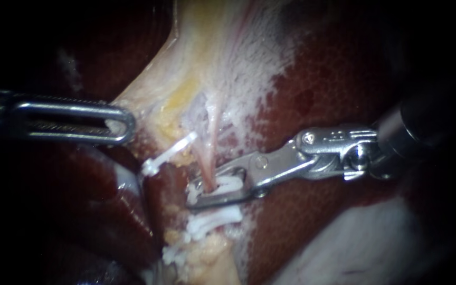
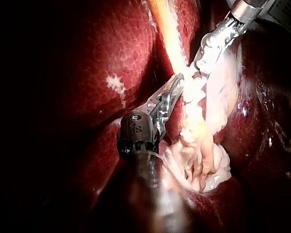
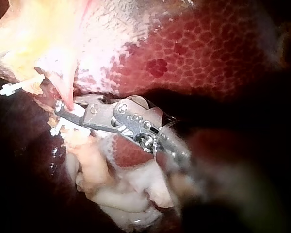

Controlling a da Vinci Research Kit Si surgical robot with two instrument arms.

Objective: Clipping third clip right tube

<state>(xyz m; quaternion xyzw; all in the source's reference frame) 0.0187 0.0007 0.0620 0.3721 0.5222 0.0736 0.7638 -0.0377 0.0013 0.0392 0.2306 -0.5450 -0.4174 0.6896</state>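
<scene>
Liver (image 1: 344, 79): dark red and mottled, fills most of the endoscope view across the right half and lower left.

Pale tissue (image 1: 222, 53): yellowish-white sheet at upper centre, narrowing toward mid-frame. Its left edge is drawn out toward centre left.

Right instrument (image 1: 193, 194): hinged metal, enters from the right edge and slants down-left to just below centre. Its 2 jaws lie one on each side of the right tube (image 1: 207, 161), clamped on a white clip (image 1: 225, 184) that sits across the tube. The clip fills the narrow slot between them.

Left instrument (image 1: 125, 124): shaft enters from the left edge at mid-height. Its slotted jaws are closed on the left edge of the pale tissue, with a scrap of it showing in the slot. In the left wrist view the jaws pinch the pale strand just beside the right instrument's tip.

Right tube: thin pink strand at centre frame, running down from the pale tissue into the right instrument's jaws. In the right wrist view it passes between those jaws near their tips.

Lower clips (image 1: 215, 221): white, bunched just below the jaws at lower centre. Their count is unclear.

Slanting clip (image 1: 167, 155): white and tilted, just left of the tube, apart from both instruments.
</scene>
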